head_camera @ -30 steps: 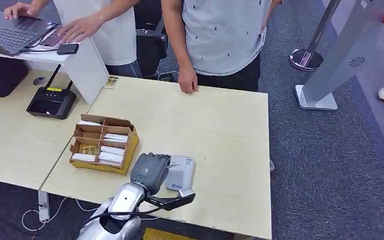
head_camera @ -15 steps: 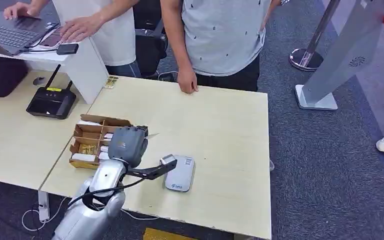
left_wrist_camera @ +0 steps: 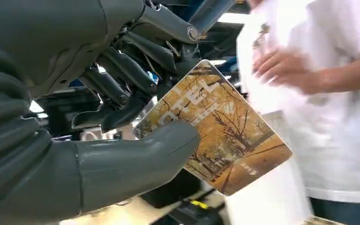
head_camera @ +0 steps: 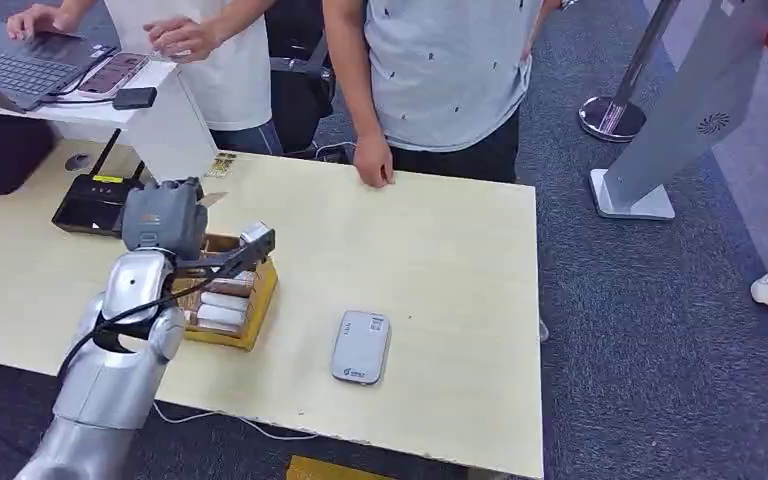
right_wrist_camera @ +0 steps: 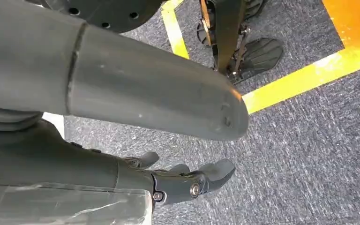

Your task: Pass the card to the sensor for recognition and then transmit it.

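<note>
Right robot hand (right_wrist_camera: 187,180): hangs over the grey carpet, fingers a little apart, holding nothing.
Left robot hand (head_camera: 165,215): lifted over the far end of the box, thumb and fingers pinching the card.
Card (left_wrist_camera: 215,129): one, golden with trees on it, in the left robot hand.
Sensor (head_camera: 361,346): one, grey, flat on the desk (head_camera: 440,250), well apart from the card.
Box (head_camera: 245,310): cardboard, with little slots holding white cards.
People: two stand behind the desk.
</note>
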{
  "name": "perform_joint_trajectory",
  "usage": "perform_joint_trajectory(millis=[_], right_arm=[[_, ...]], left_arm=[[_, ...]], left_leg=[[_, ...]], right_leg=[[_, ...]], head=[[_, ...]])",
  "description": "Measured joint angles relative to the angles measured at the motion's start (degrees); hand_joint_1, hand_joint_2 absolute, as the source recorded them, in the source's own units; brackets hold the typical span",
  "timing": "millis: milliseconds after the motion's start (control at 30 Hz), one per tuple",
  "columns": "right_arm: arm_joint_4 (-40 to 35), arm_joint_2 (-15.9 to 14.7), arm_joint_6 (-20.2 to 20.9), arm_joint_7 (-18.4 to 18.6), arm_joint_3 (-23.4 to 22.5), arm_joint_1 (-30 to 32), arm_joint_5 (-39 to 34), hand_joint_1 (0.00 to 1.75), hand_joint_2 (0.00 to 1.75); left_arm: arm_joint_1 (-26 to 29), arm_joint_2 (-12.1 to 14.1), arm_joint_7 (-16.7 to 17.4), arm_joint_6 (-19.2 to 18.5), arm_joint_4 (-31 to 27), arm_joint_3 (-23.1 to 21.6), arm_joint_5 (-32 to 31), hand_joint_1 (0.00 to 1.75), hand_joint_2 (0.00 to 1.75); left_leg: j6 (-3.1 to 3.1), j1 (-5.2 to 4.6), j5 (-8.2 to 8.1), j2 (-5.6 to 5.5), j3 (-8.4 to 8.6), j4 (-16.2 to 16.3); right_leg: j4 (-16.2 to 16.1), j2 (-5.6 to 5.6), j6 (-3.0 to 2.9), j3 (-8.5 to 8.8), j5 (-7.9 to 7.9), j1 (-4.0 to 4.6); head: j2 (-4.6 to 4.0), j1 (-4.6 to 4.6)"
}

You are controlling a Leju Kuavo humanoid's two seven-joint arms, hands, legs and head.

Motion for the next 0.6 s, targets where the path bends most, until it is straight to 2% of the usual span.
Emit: perform_joint_trajectory(millis=[367,600], right_arm=[[0.04,-0.02,0.00,0.13,0.00,-0.05,0.50,0.00,0.00],[0.04,-0.02,0.00,0.13,0.00,-0.04,0.50,0.00,0.00]], left_arm=[[-2.98,3.84,1.35,-1.92,4.87,5.26,0.00,1.75,1.75],[-3.11,3.97,1.36,-2.05,5.09,5.44,0.00,1.75,1.75]], left_leg=[[0.00,0.02,0.00,0.01,-0.01,0.00],[0.00,0.02,0.00,0.01,-0.01,0.00]], right_leg=[[0.01,0.01,0.00,-0.01,0.00,0.00],[0.01,0.01,0.00,-0.01,0.00,0.00]], head=[[0.00,0.00],[0.00,0.00]])
